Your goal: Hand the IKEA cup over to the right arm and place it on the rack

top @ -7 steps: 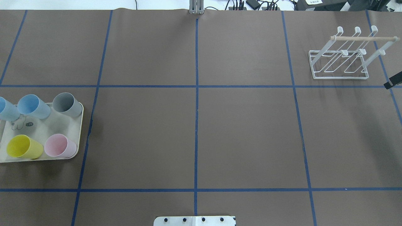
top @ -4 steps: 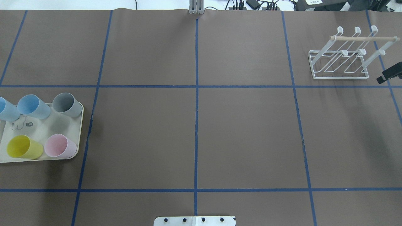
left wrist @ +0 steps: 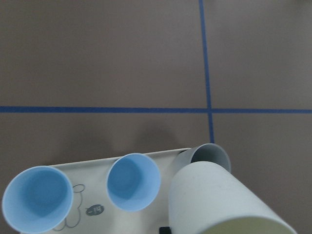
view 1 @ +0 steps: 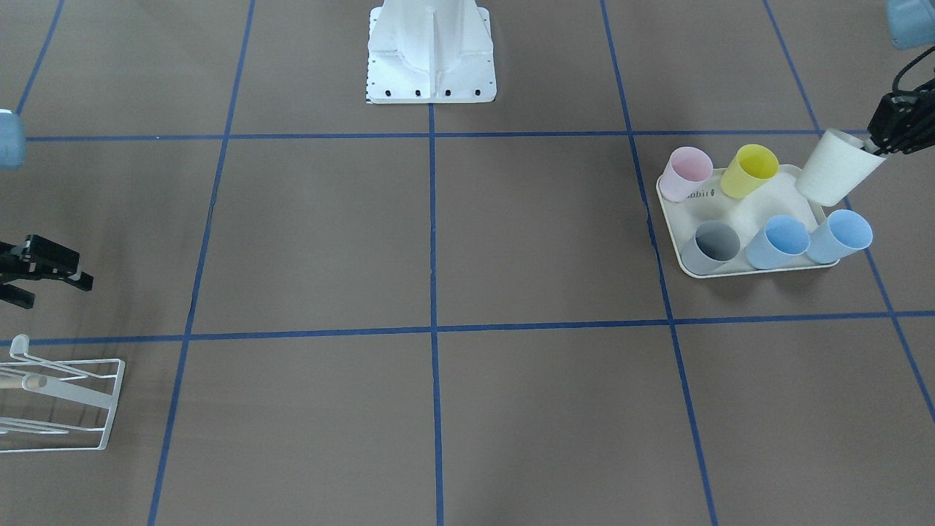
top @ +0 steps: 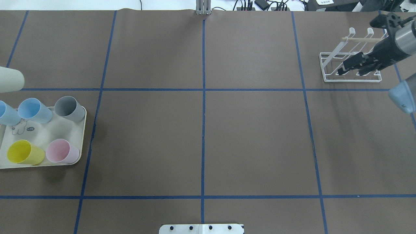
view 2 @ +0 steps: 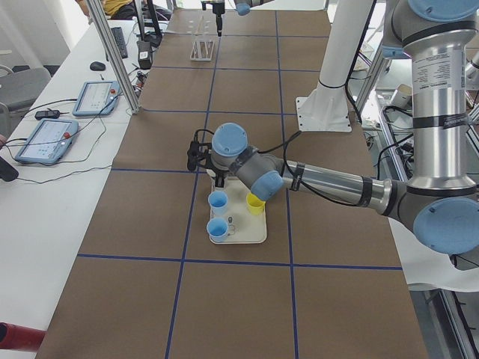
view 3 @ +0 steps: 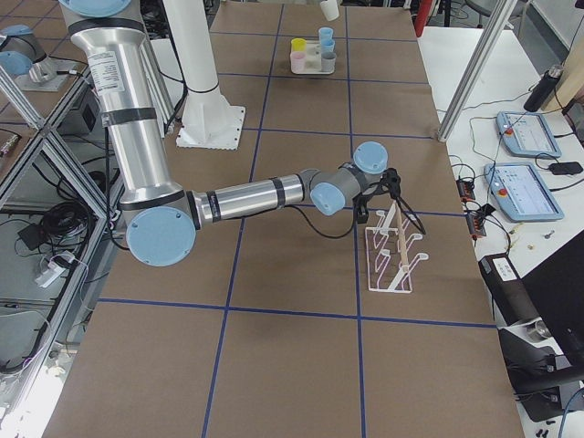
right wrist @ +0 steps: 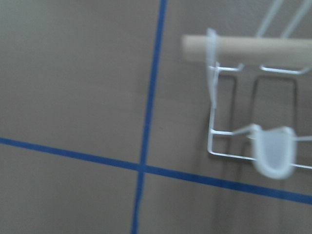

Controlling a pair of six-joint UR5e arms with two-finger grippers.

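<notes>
At the far left edge of the overhead view, the cup [top: 9,78] hangs in the air on a slant, clear of the tray [top: 83,136] lower in the frame. The grip shows best at the upper right of the front view: the left end effector [view 1: 871,146] is clamped on the cup's rim, and the cup's base points down toward a corner of the tray. In the left wrist view the cup fills the lower right of the frame.

On the tray stand two blue cups [top: 34,110], a grey cup [top: 69,108], a yellow cup [top: 24,152] and a pink cup [top: 61,151], all mouth up.

Moving right, the middle of the brown tabletop [top: 253,139] carries only blue tape lines [top: 203,130], with the white base plate [top: 201,228] at the bottom centre of the frame.

At the upper right sits the rack [top: 331,55], upright on the tabletop. The right end effector [top: 341,70] crosses in front of it in the overhead view, but the front view shows it raised and apart from the wires, on the robot's side of the rack. Its two fingers look spread, with nothing between them. The right wrist view, somewhat blurred, looks down on the rack's dowel [right wrist: 253,46] and one capped prong [right wrist: 274,151].
</notes>
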